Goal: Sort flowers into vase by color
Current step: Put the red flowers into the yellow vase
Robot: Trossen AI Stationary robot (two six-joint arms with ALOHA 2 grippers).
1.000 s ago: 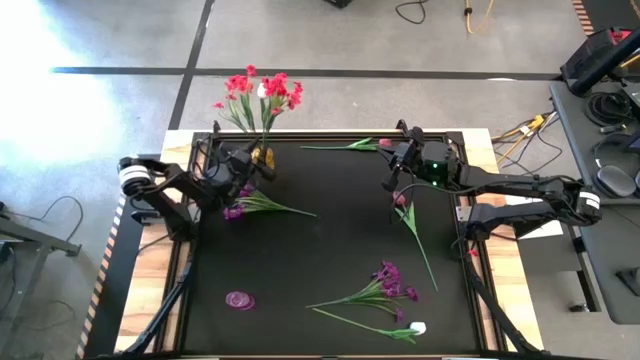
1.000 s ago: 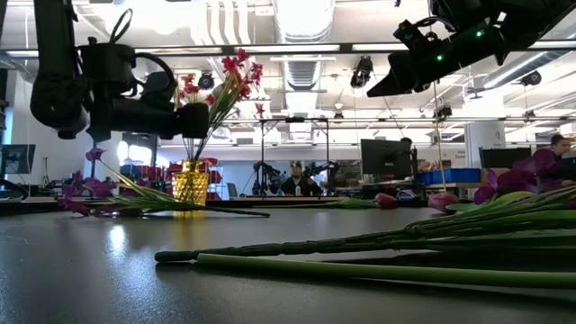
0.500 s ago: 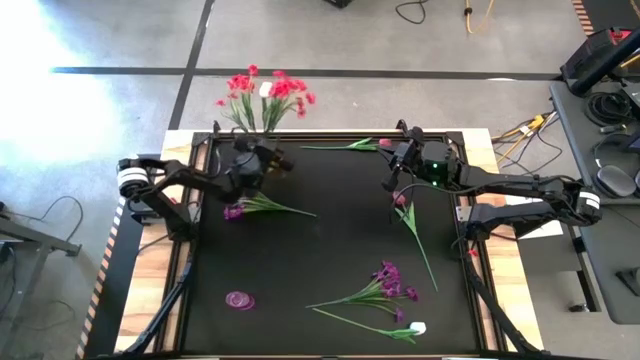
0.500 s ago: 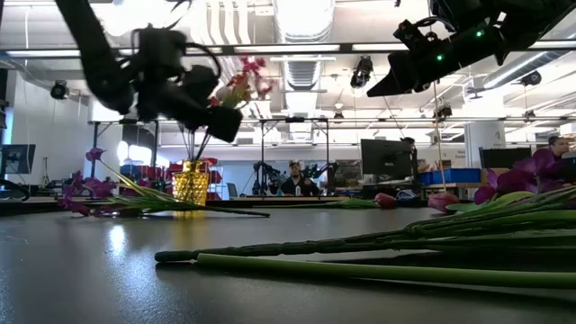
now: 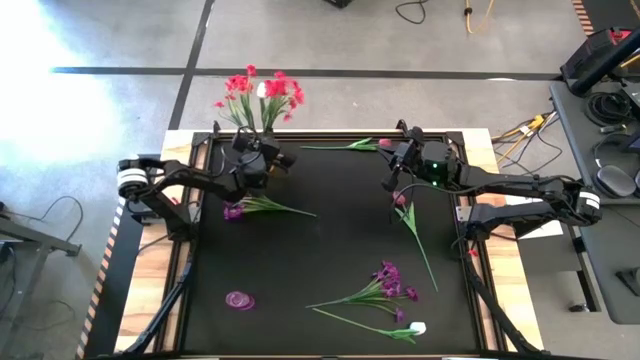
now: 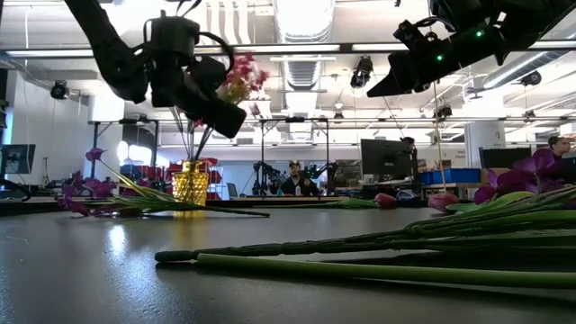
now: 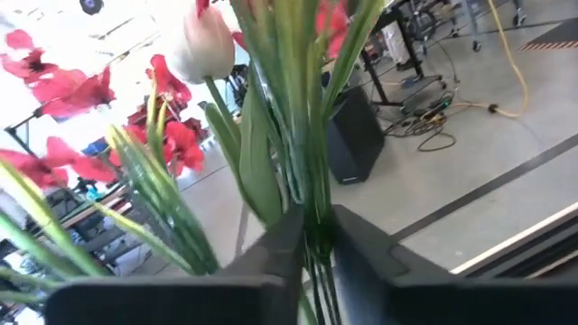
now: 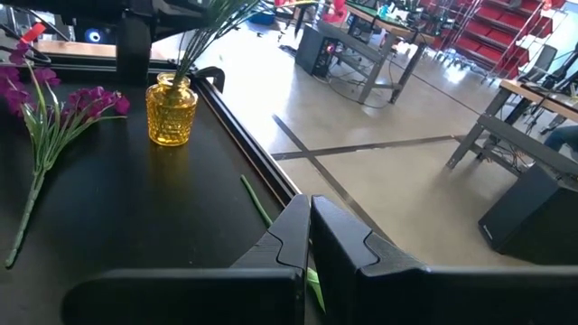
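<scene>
Red flowers (image 5: pixel 262 92) with a white bud (image 7: pixel 203 45) among them stand in an amber glass vase (image 6: pixel 190 183) at the table's far left. My left gripper (image 5: pixel 280 158) is shut on their green stems above the vase. A purple sprig (image 5: pixel 255 207) lies just near of the vase. My right gripper (image 5: pixel 398 178) hovers shut over the far right, holding nothing. Below it a pink-budded flower (image 5: pixel 410 222) lies on the mat. Purple flowers (image 5: pixel 388 283) and a white-budded one (image 5: pixel 415 327) lie at the near right. My left gripper pinches the bunch of green stems (image 7: pixel 312 212) between its two fingers, below the blooms and above the vase's mouth. The fingers come about level from the table's left and lie across the upright stems. The stems' lower ends stay in the vase.
Another flower (image 5: pixel 352 146) lies along the far edge between the two arms. A small purple piece (image 5: pixel 239 299) lies at the near left. The middle of the black mat (image 5: pixel 320 240) is bare. A raised frame (image 5: pixel 470 250) runs round the mat.
My left gripper has risen from beside the purple sprig and gone toward the far edge and a little right, rolling as it went, up to the stems above the vase. The red blooms swayed to the right and have come back upright.
</scene>
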